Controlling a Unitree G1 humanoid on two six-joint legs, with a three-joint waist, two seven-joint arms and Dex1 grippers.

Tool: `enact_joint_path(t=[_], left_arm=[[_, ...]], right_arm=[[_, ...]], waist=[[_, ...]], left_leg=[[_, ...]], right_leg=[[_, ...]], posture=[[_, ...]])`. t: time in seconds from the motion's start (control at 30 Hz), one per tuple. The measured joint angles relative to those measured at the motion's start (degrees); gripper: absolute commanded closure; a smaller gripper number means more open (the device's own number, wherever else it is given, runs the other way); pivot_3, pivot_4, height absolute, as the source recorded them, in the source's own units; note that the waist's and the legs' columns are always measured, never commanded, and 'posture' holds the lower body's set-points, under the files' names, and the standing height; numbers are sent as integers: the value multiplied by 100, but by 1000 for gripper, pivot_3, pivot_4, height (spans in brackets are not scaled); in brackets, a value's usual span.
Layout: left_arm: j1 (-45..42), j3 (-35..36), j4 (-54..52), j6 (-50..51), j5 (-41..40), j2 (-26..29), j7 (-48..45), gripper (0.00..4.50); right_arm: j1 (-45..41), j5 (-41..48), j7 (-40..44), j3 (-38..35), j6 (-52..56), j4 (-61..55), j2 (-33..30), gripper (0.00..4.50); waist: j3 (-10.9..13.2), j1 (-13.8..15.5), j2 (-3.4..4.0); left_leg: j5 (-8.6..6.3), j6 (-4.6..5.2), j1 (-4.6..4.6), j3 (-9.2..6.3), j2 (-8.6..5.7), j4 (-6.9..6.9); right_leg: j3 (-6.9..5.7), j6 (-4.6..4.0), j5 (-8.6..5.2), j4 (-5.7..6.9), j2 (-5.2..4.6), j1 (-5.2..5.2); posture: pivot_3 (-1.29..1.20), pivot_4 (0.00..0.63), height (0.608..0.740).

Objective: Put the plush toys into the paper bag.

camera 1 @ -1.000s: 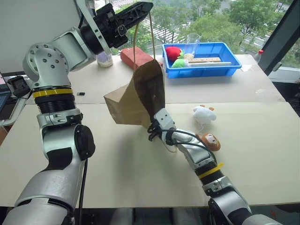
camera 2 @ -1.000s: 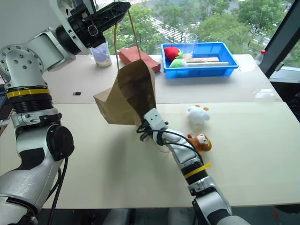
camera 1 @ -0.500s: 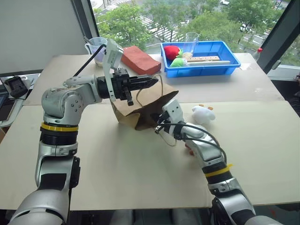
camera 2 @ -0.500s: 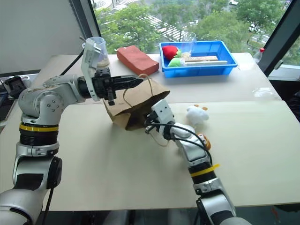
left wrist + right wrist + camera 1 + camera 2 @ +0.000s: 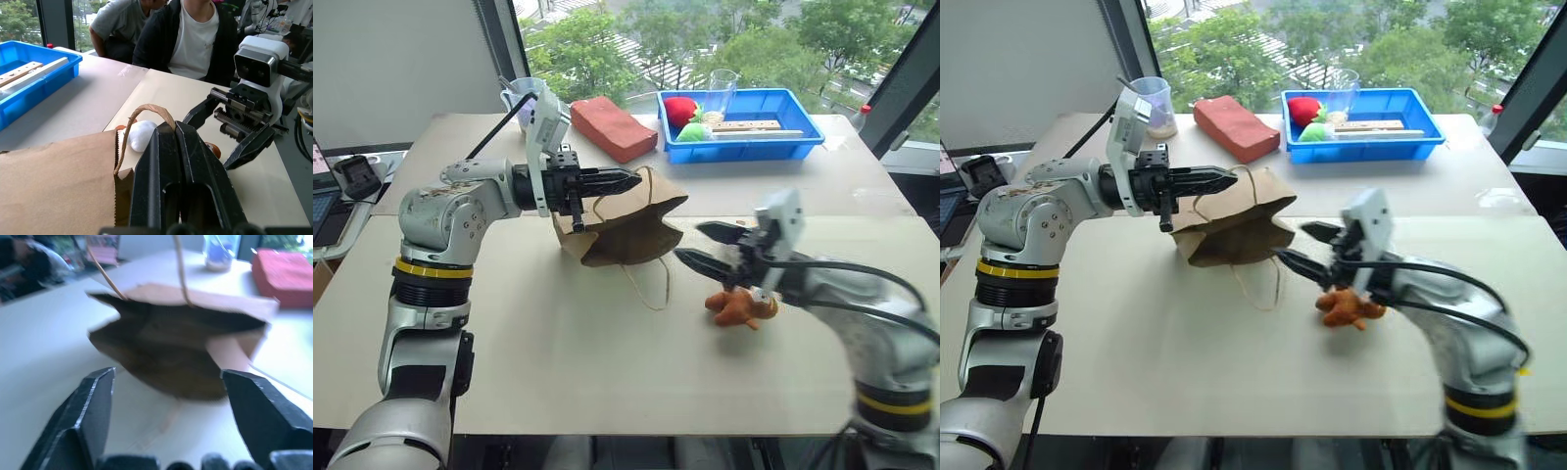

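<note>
The brown paper bag [image 5: 628, 227] lies on its side on the table, its open mouth [image 5: 181, 333] facing my right gripper. My left gripper [image 5: 628, 180] is level above the bag's upper edge, shut on one twine handle [image 5: 146, 110]. The other handle trails loose on the table. My right gripper [image 5: 689, 242] hovers open just right of the bag with nothing between its fingers. The orange-brown monkey plush toy [image 5: 738, 306] lies on the table under that gripper's wrist. The white plush toy [image 5: 140, 135] peeks out past the bag's rim in the left wrist view.
A blue tray [image 5: 803, 140] at the back right holds a red and green soft item, wooden pieces and a glass. A reddish-brown block [image 5: 612, 128] and a plastic cup [image 5: 520, 98] stand behind the bag. People sit beyond the table's right side.
My left gripper has lowered the bag from hanging high to resting on the table. My right gripper has moved away from the bag to the right and opened.
</note>
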Motion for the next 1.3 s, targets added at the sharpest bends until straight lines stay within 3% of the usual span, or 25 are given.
enact_joint_path(t=[0.07,0.17,0.4,0.5,0.87,1.07,1.2,1.3], left_arm=[[-5,-3,24,-17,5,-6,-38,4500],[-6,-4,55,-18,3,-10,-82,4500],[-7,-74,78,-79,48,-101,-77,4500],[-6,-71,78,-79,52,-71,-74,4500],[-1,-64,-48,-2,15,77,0,4500],[3,-58,-57,10,0,108,51,4500],[-11,-55,-46,20,-10,18,153,4500],[-90,82,77,142,-70,-147,321,4500]], right_arm=[[566,-169,180,-37,-101,70,-451,28],[1206,-465,221,8,-314,448,-579,28],[1148,-1056,-84,392,-1038,1200,-258,28],[1108,-1059,-185,389,-1080,1264,-36,763],[962,-1058,-20,408,-1339,1318,-81,4368],[-297,-625,-64,629,-584,879,2,4470],[-1132,-47,-180,1031,59,257,399,4470],[-1350,-113,-385,1524,196,432,801,4470]], waist=[[0,0,-1],[1,-10,-2],[0,-35,-5],[-2,-19,-7],[-1,-34,-7],[1,-63,-4],[0,-6,-3],[0,32,-3]], left_leg=[[0,1,0,3,0,3],[-1,2,1,4,0,13],[0,2,12,10,1,25],[0,2,11,7,0,26],[0,1,11,7,1,26],[0,1,9,5,3,23],[0,2,0,-6,3,20],[0,1,-19,-8,-1,27]], right_leg=[[1,0,-1,-2,0,1],[3,1,-1,-5,0,3],[9,1,-1,1,0,13],[7,1,-1,0,0,14],[7,1,-1,0,0,12],[8,0,-1,5,4,3],[-1,-1,-2,5,5,5],[-1,-1,-1,8,4,2]], posture=[[0,150,740],[0,150,740],[0,150,740],[0,150,740],[0,150,740],[0,150,740],[0,150,740],[0,150,740]])
